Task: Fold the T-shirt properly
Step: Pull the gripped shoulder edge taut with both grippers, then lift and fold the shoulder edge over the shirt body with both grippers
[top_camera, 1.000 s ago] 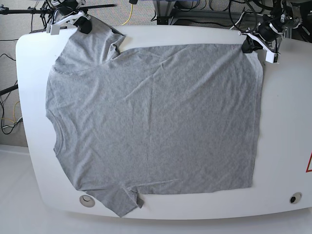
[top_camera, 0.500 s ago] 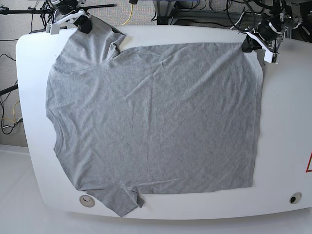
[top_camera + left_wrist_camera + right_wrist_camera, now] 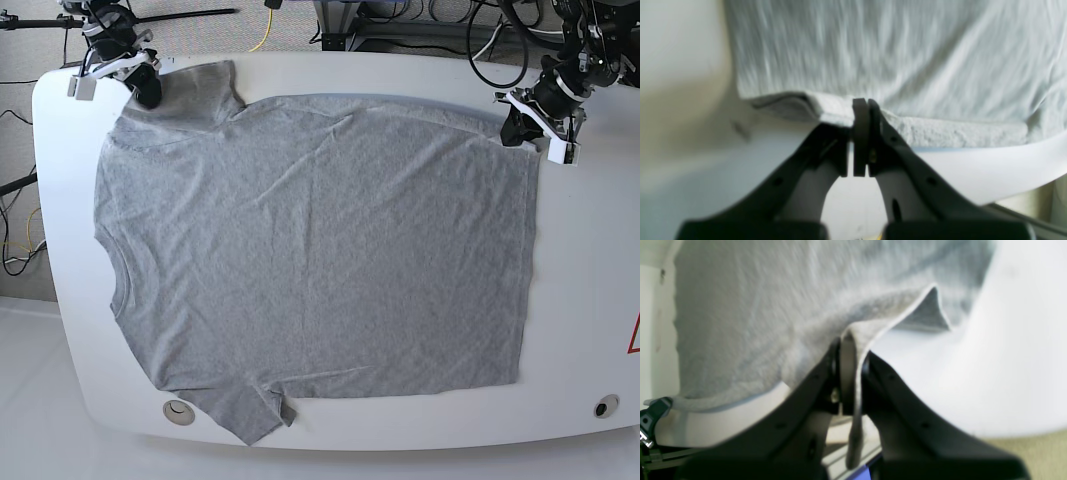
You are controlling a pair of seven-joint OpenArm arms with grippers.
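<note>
Since a moment ago both grippers dragged their corners: right gripper [image 3: 148,92] clamps the sleeve at ten o'clock, left gripper [image 3: 515,128] pinches the hem at two. The T-shirt [image 3: 315,250] lies on the table [image 3: 590,300] except for its raised far edge, collar toward nine, hem toward three.

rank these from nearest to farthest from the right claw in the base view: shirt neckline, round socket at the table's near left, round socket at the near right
From the right claw:
1. Shirt neckline, left edge of the T-shirt.
2. Near-left socket, front edge.
3. Near-right socket, opposite corner.
</note>
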